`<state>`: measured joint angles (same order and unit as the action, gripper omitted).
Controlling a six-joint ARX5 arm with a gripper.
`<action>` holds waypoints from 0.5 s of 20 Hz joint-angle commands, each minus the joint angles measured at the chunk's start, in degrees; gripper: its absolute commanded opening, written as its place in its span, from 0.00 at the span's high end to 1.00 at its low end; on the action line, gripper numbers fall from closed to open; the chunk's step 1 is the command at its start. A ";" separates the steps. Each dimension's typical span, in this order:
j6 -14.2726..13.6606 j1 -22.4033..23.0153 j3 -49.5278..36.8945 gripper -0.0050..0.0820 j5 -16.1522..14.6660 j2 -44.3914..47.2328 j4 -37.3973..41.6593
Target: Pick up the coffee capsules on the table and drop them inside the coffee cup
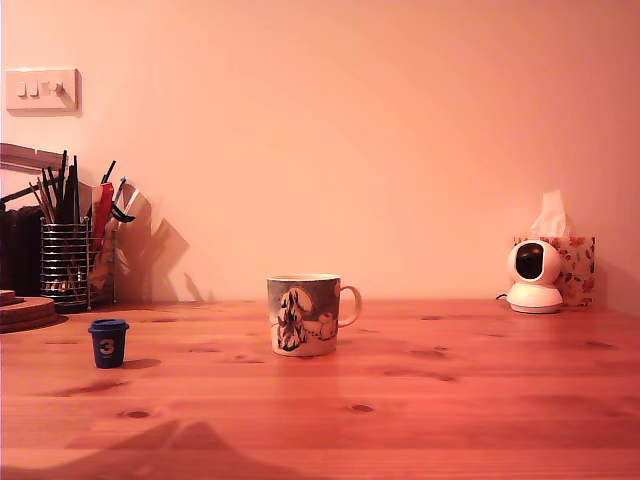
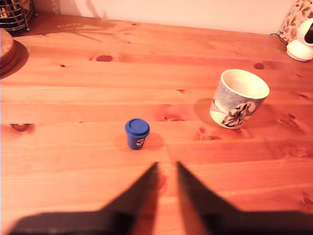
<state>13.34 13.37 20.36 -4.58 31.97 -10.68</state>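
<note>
Item: one coffee capsule point(image 1: 108, 342), dark blue with a flat rimmed lid and a pale mark on its side, standing upright on the counter point(image 1: 420, 410) toward the exterior view's left, long axis vertical. Item: coffee cup point(image 1: 304, 315), upright, mouth open and showing nothing inside in the wrist view, handle to the exterior view's right, well apart from the capsule on its right. Item: gripper point(image 2: 167, 166), seen only from the wrist camera; the jaws are spread a little with bare wood between the tips, holding nothing. Relation: the capsule point(image 2: 137, 133) lies well beyond and below the tips and slightly to one side of their gap, the side away from the cup point(image 2: 239, 98). Judgement: opening the jaws wider and reaching well down and forward with a small sideways correction would bracket it.
</note>
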 commanded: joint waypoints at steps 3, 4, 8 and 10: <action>-0.28 0.04 -1.22 0.33 0.79 1.03 0.07; -0.28 0.04 -1.22 0.33 1.29 1.49 0.15; -0.42 0.04 -1.29 0.33 2.12 3.96 1.40; -2.10 0.33 -1.29 0.33 2.12 4.98 2.36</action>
<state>12.84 13.41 20.34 -2.63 36.51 -9.13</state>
